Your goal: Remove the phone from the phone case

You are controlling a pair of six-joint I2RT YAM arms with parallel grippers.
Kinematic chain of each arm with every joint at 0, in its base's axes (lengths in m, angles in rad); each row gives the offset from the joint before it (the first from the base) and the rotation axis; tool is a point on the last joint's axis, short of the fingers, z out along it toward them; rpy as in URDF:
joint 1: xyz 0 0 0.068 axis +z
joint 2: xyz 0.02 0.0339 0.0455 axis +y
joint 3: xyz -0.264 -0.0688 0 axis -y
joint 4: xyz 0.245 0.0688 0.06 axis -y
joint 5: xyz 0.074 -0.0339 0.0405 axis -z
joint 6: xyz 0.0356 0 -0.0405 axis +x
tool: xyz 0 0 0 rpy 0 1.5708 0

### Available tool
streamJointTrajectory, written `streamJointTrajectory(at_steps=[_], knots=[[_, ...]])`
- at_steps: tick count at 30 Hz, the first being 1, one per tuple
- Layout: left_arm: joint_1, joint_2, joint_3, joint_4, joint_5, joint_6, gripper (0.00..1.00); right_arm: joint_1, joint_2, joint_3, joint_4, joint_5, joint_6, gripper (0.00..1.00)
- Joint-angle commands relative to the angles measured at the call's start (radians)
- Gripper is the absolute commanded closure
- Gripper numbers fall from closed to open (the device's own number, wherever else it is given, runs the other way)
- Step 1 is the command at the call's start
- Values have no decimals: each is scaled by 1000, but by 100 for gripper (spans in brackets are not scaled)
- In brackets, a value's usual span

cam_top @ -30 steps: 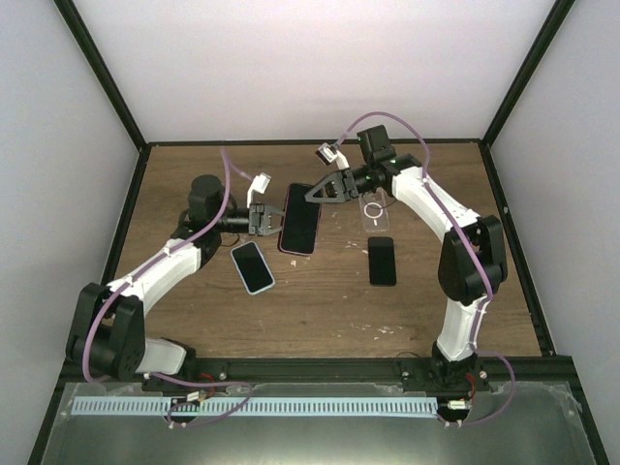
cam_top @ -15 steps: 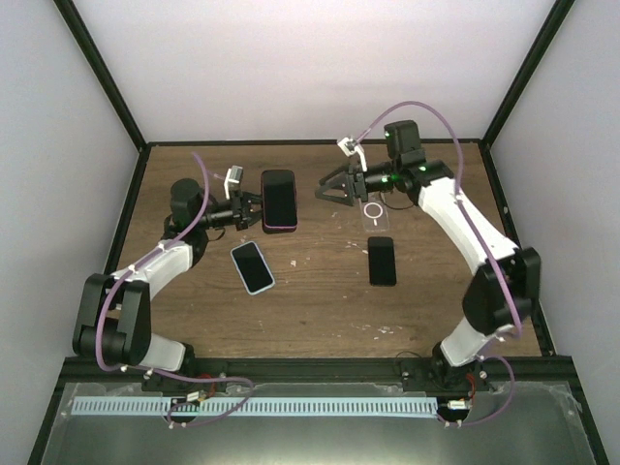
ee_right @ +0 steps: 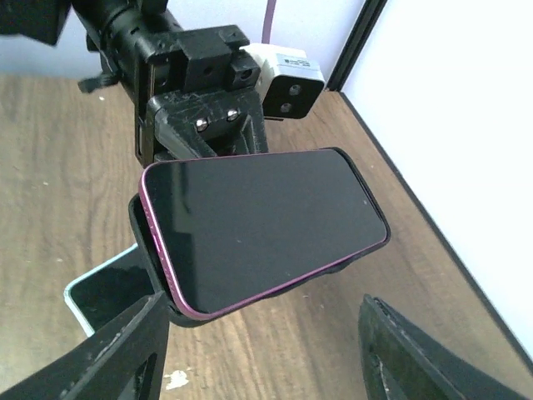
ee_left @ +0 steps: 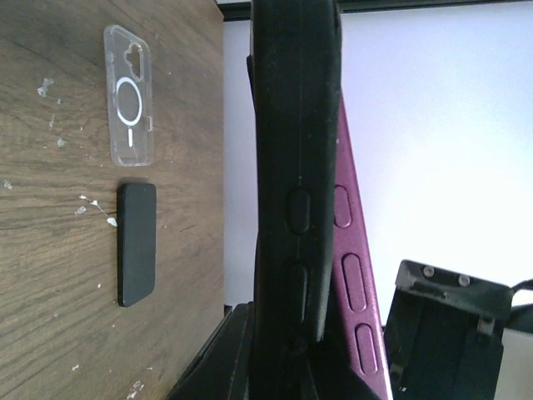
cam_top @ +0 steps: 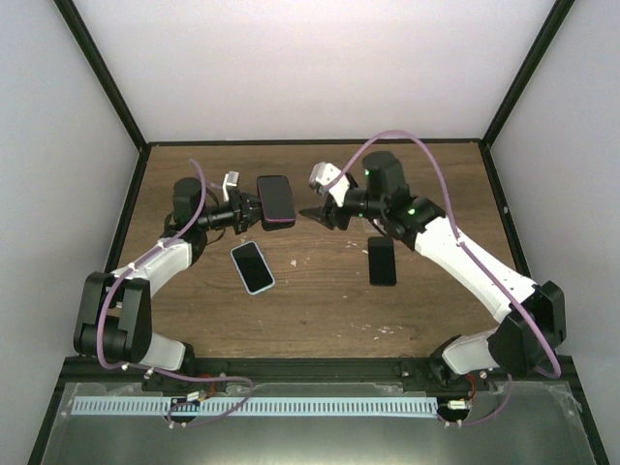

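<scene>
Now my left gripper clamps the phone case; my right gripper, open beside the phone, should pinch only its purple edge.

Place: a robot lab, inside a closed test cell.
Walls: plain white panels on three sides, set in black posts.
Counter: a wood-grain counter, flecked with white scuffs.
Rig: a left arm and a right arm bolted to a black rail at the near edge. Purple cables loop along them, and a white camera sits on each wrist.
Test pieces: a light phone, a black phone and a clear case lie on the counter. A purple phone in a black case is held up in the air.
</scene>
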Motion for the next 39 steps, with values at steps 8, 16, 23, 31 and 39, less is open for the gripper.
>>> streamJointTrajectory(at_steps=[8, 16, 23, 31, 39], knots=[[2, -15, 56, -20, -6, -10, 100, 179, -34, -92, 153, 266, -250, 47], [2, -37, 50, -21, -3, 2, 100, 213, -9, -117, 245, 367, -320, 57], [2, -49, 51, -25, 0, 11, 100, 239, -7, -176, 319, 443, -396, 60], [2, -45, 47, -15, 1, 8, 100, 251, -4, -202, 365, 472, -430, 63], [-1, -45, 44, -12, 2, 5, 100, 252, 41, -208, 489, 564, -495, 73]])
